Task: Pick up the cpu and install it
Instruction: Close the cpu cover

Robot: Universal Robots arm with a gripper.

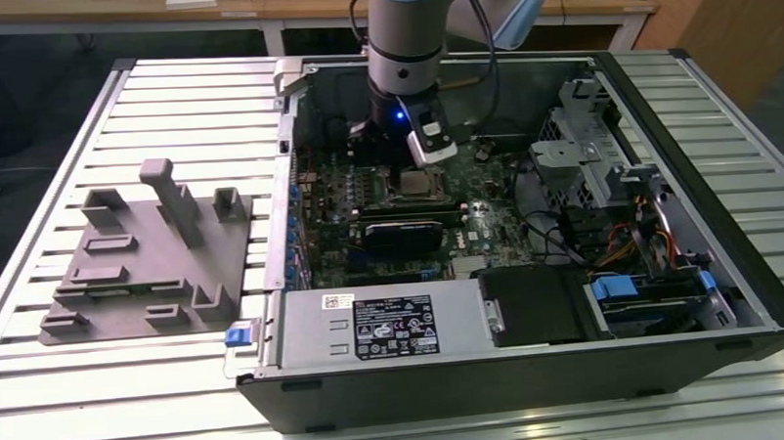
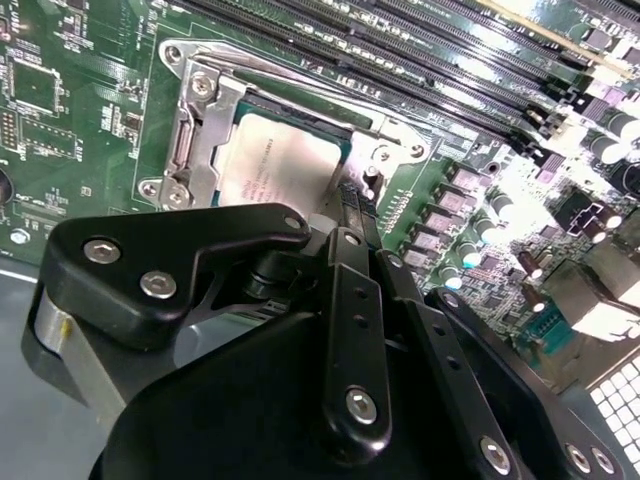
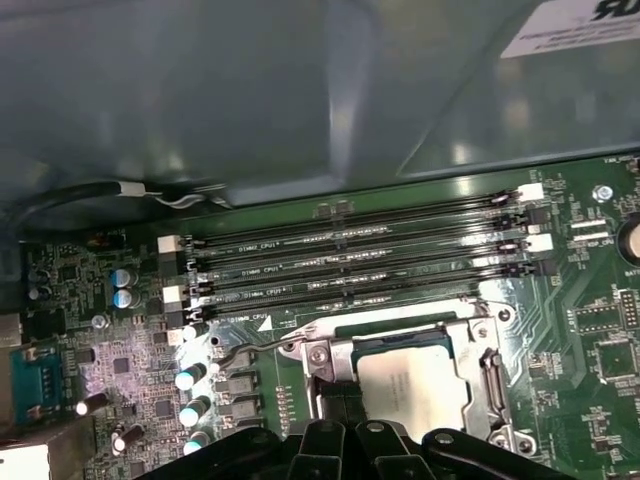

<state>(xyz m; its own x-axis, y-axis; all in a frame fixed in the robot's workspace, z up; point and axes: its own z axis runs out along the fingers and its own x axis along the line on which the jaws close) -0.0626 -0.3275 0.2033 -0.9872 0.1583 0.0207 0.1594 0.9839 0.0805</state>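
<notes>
I hang inside the open computer case [image 1: 747,296], my gripper [image 2: 352,205] low over the green motherboard [image 2: 80,120]. Black, smooth linkage plates with bright screw heads crowd the near part of both wrist views. My jaws are closed.

The cpu [image 2: 280,165] lies flat in the socket frame [image 2: 195,130], its pale brushed-metal top facing up, square with crisp edges. The frame is shiny stamped steel with rounded corners and screws, closing in on the chip's sides. My tip stands right at one edge of the cpu; contact I cannot judge.

Just beside the socket run four long, dark memory slots [image 3: 350,245] with white end clips, and past them the dull grey case wall. Small round capacitors [image 3: 125,285] stand near one end of the slots.

In the exterior view, the grey moulded tray [image 1: 133,288] with upright blocks sits on the slatted aluminium table [image 1: 179,100], well apart on that view's left.
</notes>
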